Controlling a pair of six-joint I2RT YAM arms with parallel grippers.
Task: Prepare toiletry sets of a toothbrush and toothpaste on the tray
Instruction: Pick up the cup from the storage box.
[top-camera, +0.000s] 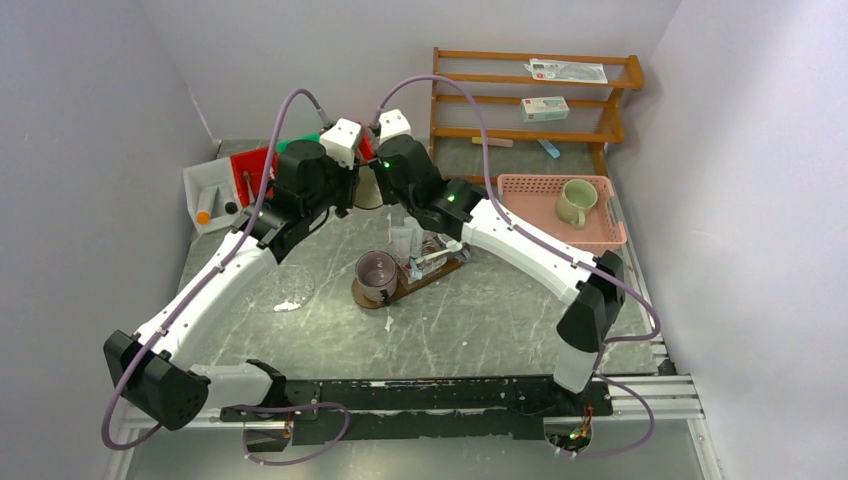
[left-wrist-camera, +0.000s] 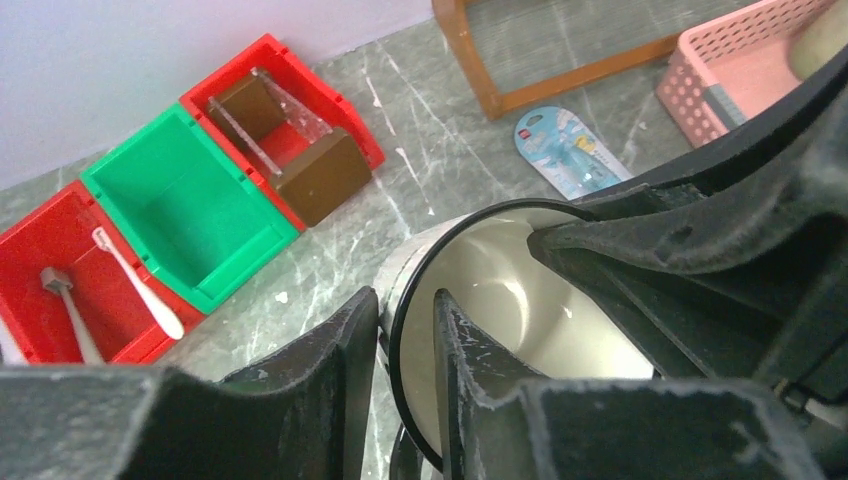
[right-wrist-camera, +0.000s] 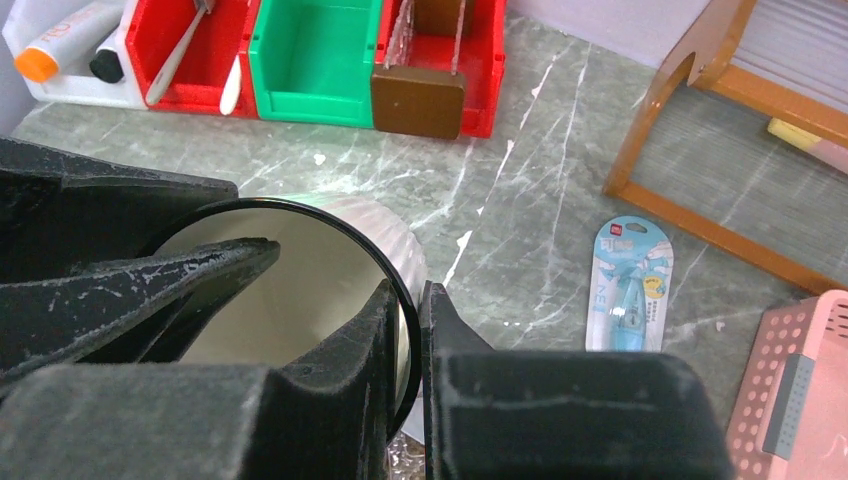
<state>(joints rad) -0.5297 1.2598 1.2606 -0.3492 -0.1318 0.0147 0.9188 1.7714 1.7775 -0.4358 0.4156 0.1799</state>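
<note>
Two pincers share one white ribbed black-rimmed cup (right-wrist-camera: 300, 290): right pincer (right-wrist-camera: 408, 340) clamped on its rim, left pincer (left-wrist-camera: 405, 370) straddling it, grip unclear; opposed pulls could tip it.

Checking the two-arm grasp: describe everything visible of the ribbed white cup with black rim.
The ribbed white cup with a black rim looks plastic, its cream inside empty where visible. It is held tilted, base hidden. The left pincer straddles its rim and the right pincer clamps it, each with one finger inside, one outside.
</note>
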